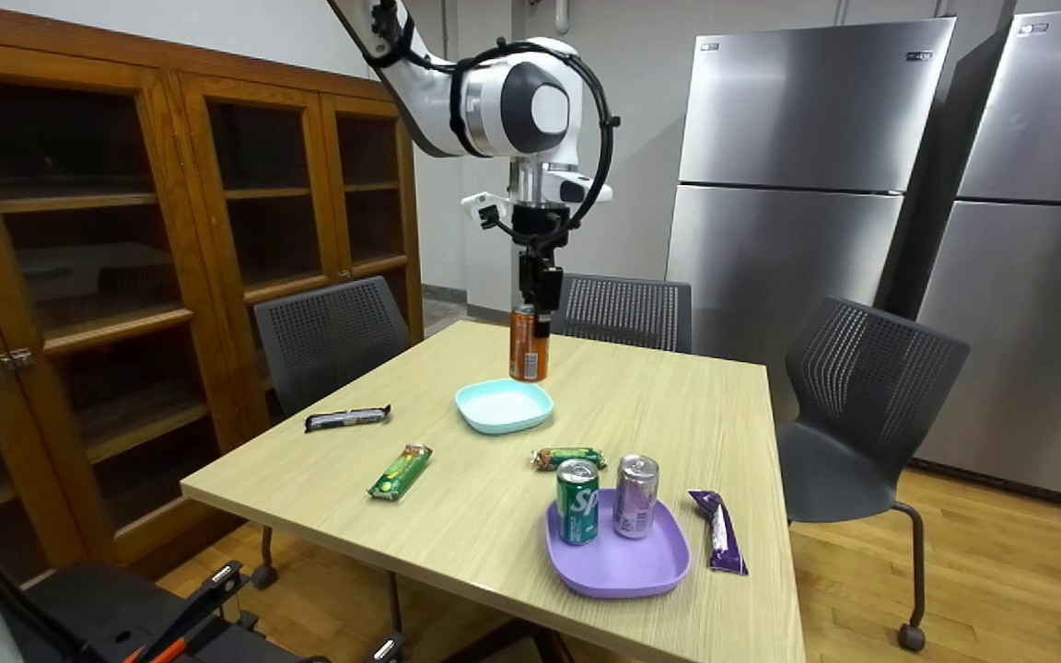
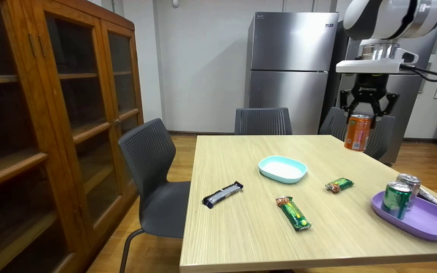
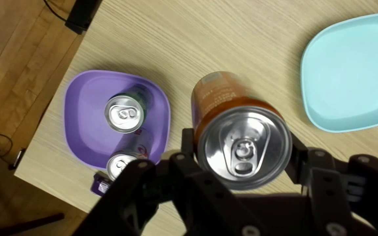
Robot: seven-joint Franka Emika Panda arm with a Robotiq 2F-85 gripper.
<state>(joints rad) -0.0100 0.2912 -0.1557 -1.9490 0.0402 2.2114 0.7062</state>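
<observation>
My gripper (image 2: 360,120) is shut on an orange can (image 2: 357,135), gripping it near its top from either side. The can hangs upright above the table, seen in both exterior views. Looking down in the wrist view, I see the can's silver lid (image 3: 244,147) between the black fingers (image 3: 188,141). A purple plate (image 3: 87,108) with a green can (image 1: 577,511) and a silver-pink can (image 1: 636,502) standing on it lies to one side of the held can. On its opposite side in the wrist view is a light blue plate (image 3: 353,72) with nothing on it.
Two green-wrapped bars (image 1: 400,472) (image 1: 569,458) lie on the wooden table (image 1: 457,516), along with a black-and-grey bar (image 1: 346,419). A purple-wrapped bar (image 1: 720,534) rests beside the purple plate. Dark chairs (image 1: 871,414) surround the table; glass-door cabinets (image 1: 162,322) and steel fridges (image 1: 798,184) stand behind.
</observation>
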